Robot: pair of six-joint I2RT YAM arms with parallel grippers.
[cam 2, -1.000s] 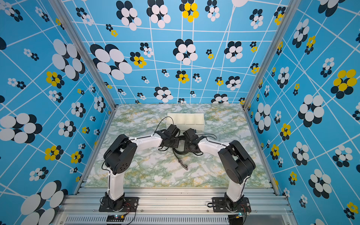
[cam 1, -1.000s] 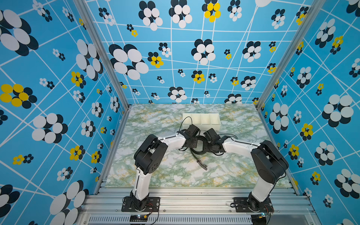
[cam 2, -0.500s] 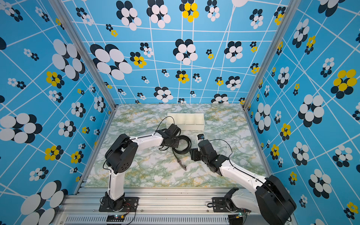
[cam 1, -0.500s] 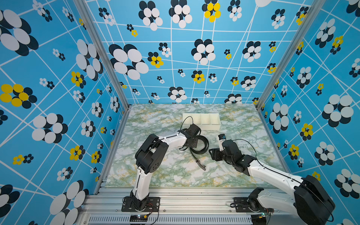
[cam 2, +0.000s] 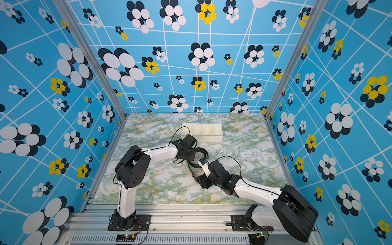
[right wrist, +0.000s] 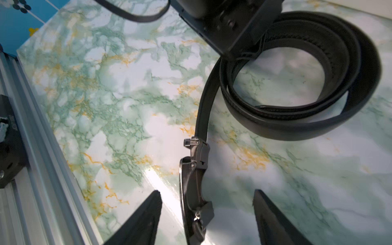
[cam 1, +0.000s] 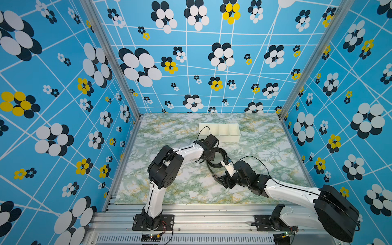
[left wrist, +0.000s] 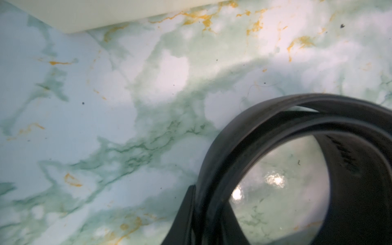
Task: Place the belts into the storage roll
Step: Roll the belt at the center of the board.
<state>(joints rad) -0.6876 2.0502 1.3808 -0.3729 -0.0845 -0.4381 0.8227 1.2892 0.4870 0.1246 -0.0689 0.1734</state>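
Observation:
A black belt (cam 1: 221,158) lies coiled on the marble table, its tail running toward the front and ending in a dark metal buckle (right wrist: 193,191). My left gripper (left wrist: 203,212) is shut on the coil's strap (left wrist: 275,118), just in front of the storage roll (cam 1: 219,131). This white tray with four compartments shows in both top views (cam 2: 202,131). My right gripper (right wrist: 206,195) stands open low over the table, with the buckle between its two fingers (right wrist: 148,212) and touching neither. In a top view the right gripper (cam 1: 221,180) covers the buckle.
The left gripper's body (right wrist: 233,25) sits over the coil's edge, and a thin black cable (right wrist: 137,17) loops beside it. An aluminium rail (right wrist: 31,148) borders the table's front. Patterned blue walls (cam 1: 63,106) close in the sides and the back.
My right arm pulled away from the coil, swung out and came back low over the belt's buckle end, jaws opening wider. The left gripper kept its hold on the coil.

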